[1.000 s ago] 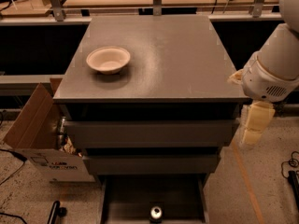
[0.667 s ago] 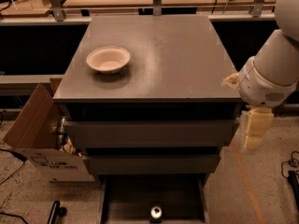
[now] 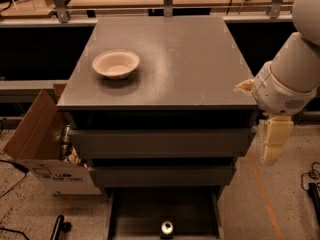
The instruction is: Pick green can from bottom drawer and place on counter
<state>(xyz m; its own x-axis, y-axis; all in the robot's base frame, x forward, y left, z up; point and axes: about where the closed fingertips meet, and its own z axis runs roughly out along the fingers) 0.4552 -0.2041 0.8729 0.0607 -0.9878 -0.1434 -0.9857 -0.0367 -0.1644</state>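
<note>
The counter point(image 3: 190, 59) tops the cabinet. Below it the bottom drawer point(image 3: 135, 209) is pulled out toward the near side. A cardboard box point(image 3: 35, 144) sits on the left. The gripper point(image 3: 272, 151) hangs beside the cabinet's right front corner; I cannot tell whether it is open. A pale bowl point(image 3: 115, 64) rests on the counter's left. The green can point(image 3: 167, 228) stands upright in the drawer, near its front.

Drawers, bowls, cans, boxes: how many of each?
Drawers: 3 (top drawer, middle drawer, bottom drawer)
Bowls: 1, bowl on the counter
Cans: 1, green can
Boxes: 1, cardboard box
Grippers: 1, gripper, right of the drawers
Total: 7
</note>
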